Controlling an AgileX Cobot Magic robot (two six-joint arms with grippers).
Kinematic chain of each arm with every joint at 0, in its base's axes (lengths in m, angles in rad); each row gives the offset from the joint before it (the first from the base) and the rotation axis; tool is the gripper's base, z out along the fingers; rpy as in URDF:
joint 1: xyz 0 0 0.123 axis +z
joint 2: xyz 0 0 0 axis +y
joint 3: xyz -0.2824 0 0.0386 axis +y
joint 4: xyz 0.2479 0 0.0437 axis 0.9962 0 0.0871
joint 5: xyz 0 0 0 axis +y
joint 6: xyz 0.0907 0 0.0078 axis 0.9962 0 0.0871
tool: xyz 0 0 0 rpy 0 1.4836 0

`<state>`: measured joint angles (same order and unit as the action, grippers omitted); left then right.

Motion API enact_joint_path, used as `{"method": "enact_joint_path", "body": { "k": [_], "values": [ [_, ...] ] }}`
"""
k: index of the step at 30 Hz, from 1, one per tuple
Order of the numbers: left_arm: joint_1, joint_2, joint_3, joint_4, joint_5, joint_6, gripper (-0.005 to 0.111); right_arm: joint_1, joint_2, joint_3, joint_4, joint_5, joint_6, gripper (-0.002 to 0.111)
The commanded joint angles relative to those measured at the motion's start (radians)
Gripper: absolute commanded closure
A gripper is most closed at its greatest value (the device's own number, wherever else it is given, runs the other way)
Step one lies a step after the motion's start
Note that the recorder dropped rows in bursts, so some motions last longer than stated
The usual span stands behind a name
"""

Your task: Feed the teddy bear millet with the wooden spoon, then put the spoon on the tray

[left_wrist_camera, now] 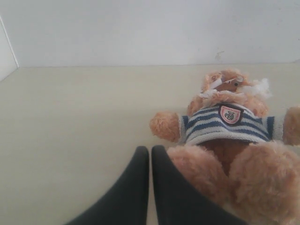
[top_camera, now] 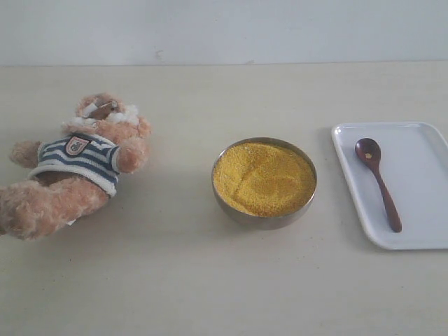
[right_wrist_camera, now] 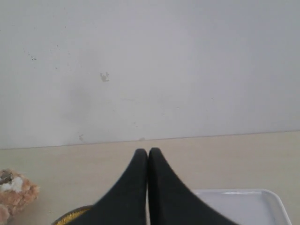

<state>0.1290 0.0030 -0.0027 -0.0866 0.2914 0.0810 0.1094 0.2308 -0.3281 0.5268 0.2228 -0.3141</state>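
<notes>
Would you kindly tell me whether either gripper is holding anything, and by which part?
Nothing is held: left gripper and right gripper are shut empty; the spoon lies on the tray.

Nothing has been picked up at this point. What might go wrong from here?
1. The spoon lies flat on the tray; the shut right gripper must open, and a pinch on the slim handle may slip or shove the tray.
2. The millet fills the bowl almost to its rim, so scooping may spill grain onto the table.
3. The teddy bear lies on its back left of the bowl; a loaded spoon could shed grain on the way.
</notes>
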Motion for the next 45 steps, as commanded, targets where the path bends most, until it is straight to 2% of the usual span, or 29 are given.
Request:
{"method": "enact_joint_path", "body": {
  "k": [1, 7, 10, 16, 17, 20, 21, 45],
  "values": [
    [0.001, -0.003, 0.003, -0.002, 0.003, -0.006, 0.103, 0.036, -0.061, 0.117, -0.020, -0.077, -0.010, 0.109],
    [0.001, -0.003, 0.003, -0.002, 0.003, -0.006, 0.103, 0.042, -0.139, 0.316, -0.016, -0.129, 0.001, 0.109],
    [0.001, -0.003, 0.003, -0.002, 0.003, -0.006, 0.103, 0.042, -0.139, 0.328, -0.016, -0.125, 0.001, 0.109],
    [0.001, -0.003, 0.003, -0.002, 0.003, -0.006, 0.103, 0.042, -0.210, 0.328, -0.112, -0.005, -0.025, 0.109],
    [0.001, -0.003, 0.003, -0.002, 0.003, -0.006, 0.103, 0.042, -0.215, 0.328, -0.144, -0.005, 0.002, 0.109],
    [0.001, -0.003, 0.003, -0.002, 0.003, -0.006, 0.103, 0.040, -0.219, 0.328, -0.456, 0.082, 0.334, 0.109],
    [0.001, -0.003, 0.003, -0.002, 0.003, -0.006, 0.103, 0.040, -0.219, 0.328, -0.485, 0.101, 0.376, 0.109],
    [0.001, -0.003, 0.003, -0.002, 0.003, -0.006, 0.103, 0.040, -0.220, 0.328, -0.495, 0.099, 0.308, 0.109]
  ]
}}
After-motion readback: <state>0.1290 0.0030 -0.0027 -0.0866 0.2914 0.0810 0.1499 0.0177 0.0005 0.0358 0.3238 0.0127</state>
